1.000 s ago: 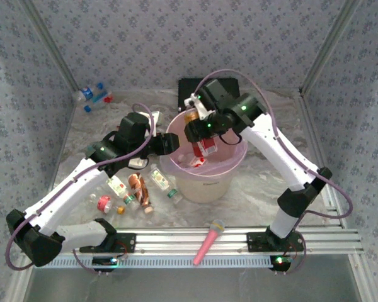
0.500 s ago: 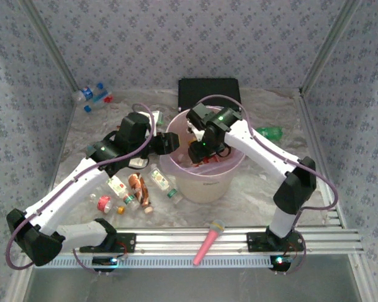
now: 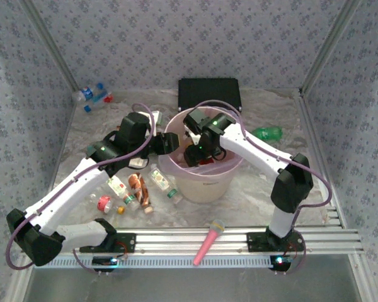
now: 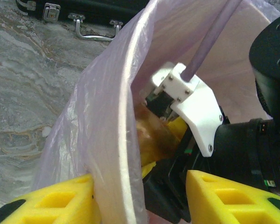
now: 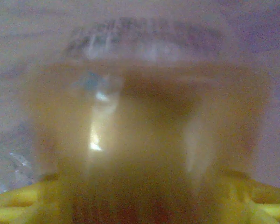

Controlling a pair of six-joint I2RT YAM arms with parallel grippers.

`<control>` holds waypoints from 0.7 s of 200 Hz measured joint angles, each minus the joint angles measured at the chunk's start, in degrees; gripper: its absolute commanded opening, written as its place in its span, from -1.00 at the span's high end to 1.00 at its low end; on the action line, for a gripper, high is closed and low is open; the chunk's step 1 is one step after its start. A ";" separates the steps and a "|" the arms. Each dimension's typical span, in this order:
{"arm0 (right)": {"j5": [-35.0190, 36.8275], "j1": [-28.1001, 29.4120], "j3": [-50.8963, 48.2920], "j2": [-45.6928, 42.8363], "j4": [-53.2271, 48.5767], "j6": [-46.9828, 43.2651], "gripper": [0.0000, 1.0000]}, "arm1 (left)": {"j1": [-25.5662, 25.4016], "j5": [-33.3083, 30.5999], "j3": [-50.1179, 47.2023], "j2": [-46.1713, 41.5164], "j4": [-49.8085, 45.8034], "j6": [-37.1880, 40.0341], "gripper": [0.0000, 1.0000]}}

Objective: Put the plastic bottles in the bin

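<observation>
Bin (image 3: 205,182) stands at middle of the table (image 3: 258,196) — right gripper (image 3: 193,153) is down inside it, a brown bottle (image 5: 144,116) between its fingers; if they press it, I cannot tell. Left gripper (image 4: 140,186) straddles the rim, fingers apart

Bin (image 3: 205,184): cream bucket lined with a pink bag, stood upright mid-table.
Brown bottle (image 5: 144,121): seen inside the bin, blurred.
Loose bottles (image 3: 138,189): laid just left of the bin.
Green bottle (image 3: 266,133): laid to its right.
Far bottles (image 3: 93,95): clustered in the far left corner.
</observation>
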 measured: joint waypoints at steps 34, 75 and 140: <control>2.36 -0.09 0.35 -0.02 1.49 -0.31 -1.00 | 0.00 -0.20 0.00 -0.02 -0.26 -0.17 0.01; 3.50 1.25 4.15 -0.15 -1.75 -1.11 -1.00 | -0.02 -0.20 0.02 0.00 -0.15 -0.17 0.01; 6.21 1.16 16.68 -6.01 -6.40 -2.10 -1.00 | -0.02 -0.61 1.03 0.17 -0.55 -0.13 0.01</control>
